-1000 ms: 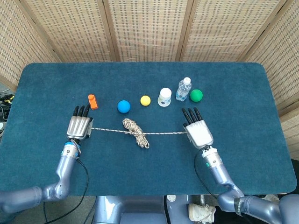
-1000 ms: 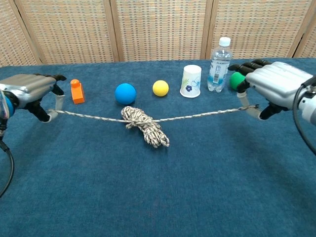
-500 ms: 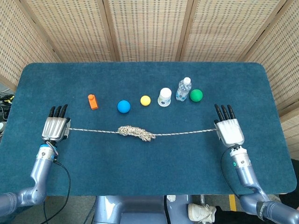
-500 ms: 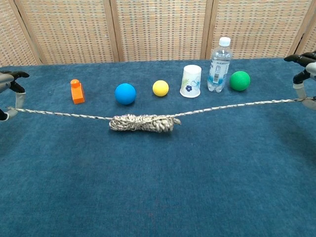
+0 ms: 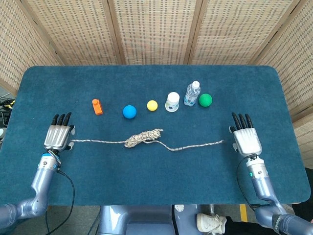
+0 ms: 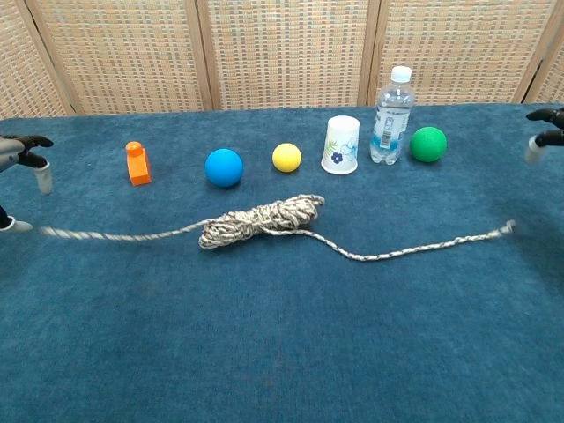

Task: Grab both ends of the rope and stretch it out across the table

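The speckled rope lies slack on the blue table, its coiled bundle (image 5: 142, 138) (image 6: 260, 220) near the middle. One loose tail runs left to an end (image 5: 73, 142) (image 6: 48, 233) just short of my left hand (image 5: 57, 136) (image 6: 19, 154). The other tail curves right to an end (image 5: 222, 142) (image 6: 508, 228) a little short of my right hand (image 5: 246, 140) (image 6: 546, 139). Both hands hover palm down at the table's sides with fingers apart, holding nothing. The chest view shows only their fingertips at the frame edges.
Behind the rope stand, left to right, an orange block (image 5: 97, 106), a blue ball (image 5: 129, 111), a yellow ball (image 5: 152, 105), a white paper cup (image 5: 172, 102), a water bottle (image 5: 192, 93) and a green ball (image 5: 205, 100). Wicker screens close the back.
Both hands have let go of the rope ends. The taut line has dropped slack onto the table and the bundle has shifted and loosened. The hands have moved apart, out to the sides.
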Controlling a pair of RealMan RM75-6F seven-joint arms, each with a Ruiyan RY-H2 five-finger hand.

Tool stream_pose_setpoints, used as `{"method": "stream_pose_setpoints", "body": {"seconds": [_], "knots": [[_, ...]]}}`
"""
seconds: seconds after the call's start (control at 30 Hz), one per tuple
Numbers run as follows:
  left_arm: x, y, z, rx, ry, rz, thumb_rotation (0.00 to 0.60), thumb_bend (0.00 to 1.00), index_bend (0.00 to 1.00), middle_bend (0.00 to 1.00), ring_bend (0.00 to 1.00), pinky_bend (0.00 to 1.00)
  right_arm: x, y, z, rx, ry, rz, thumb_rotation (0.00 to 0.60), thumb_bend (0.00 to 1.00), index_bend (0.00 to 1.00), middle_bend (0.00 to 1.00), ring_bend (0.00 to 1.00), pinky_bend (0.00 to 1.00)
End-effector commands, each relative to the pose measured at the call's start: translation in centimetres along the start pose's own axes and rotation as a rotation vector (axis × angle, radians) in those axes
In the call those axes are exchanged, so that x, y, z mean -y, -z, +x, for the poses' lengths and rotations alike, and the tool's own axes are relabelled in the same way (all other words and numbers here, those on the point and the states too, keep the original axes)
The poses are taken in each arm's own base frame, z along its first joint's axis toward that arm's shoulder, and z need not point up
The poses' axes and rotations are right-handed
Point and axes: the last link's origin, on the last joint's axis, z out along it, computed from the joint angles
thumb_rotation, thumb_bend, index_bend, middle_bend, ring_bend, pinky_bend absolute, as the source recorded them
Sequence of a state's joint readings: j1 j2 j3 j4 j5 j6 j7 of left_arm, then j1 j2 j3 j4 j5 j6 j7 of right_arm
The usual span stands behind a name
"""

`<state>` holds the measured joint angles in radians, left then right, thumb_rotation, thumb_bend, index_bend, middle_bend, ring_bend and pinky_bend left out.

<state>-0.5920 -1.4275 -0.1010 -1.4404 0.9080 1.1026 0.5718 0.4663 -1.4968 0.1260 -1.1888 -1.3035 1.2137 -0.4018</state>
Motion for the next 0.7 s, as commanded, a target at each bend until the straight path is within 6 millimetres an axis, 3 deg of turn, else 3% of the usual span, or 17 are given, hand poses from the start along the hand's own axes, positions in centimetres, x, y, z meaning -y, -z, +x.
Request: {"method": "stream_pose_setpoints", "body": {"seconds": [0.03,0.27,0.53,0.7], "knots": [[0.8,0.5,0.9,-0.030,0.063,-0.001,0.600,0.00,0.00,0.00,0.00,0.00,-0.1,0.5,1.6,-0.052,-0.120,0.002,0.600,0.00,0.00,0.00,0.00,0.00],[3.3,3.0,3.6,-0.120,0.245,0.027,0.600,0.00,0.00,0.00,0.00,0.00,-1.2,2.4,4.3,-0.140,-0.265,0.025,0.600,0.00,0.00,0.00,0.00,0.00],[4.6,8.9,5.4,-0.197,0.349,0.006,0.600,0.00,0.00,0.00,0.00,0.00,-1.9,5.5,7.1,-0.172,-0.320,0.025,0.600,0.00,0.00,0.00,0.00,0.00],[5.6,12.7,5.2,-0.254,0.339,0.021,0.600,0.00,0.00,0.00,0.00,0.00,-2.1,7.8,7.3,-0.183,-0.288,0.046,0.600,0.00,0.00,0.00,0.00,0.00]]}}
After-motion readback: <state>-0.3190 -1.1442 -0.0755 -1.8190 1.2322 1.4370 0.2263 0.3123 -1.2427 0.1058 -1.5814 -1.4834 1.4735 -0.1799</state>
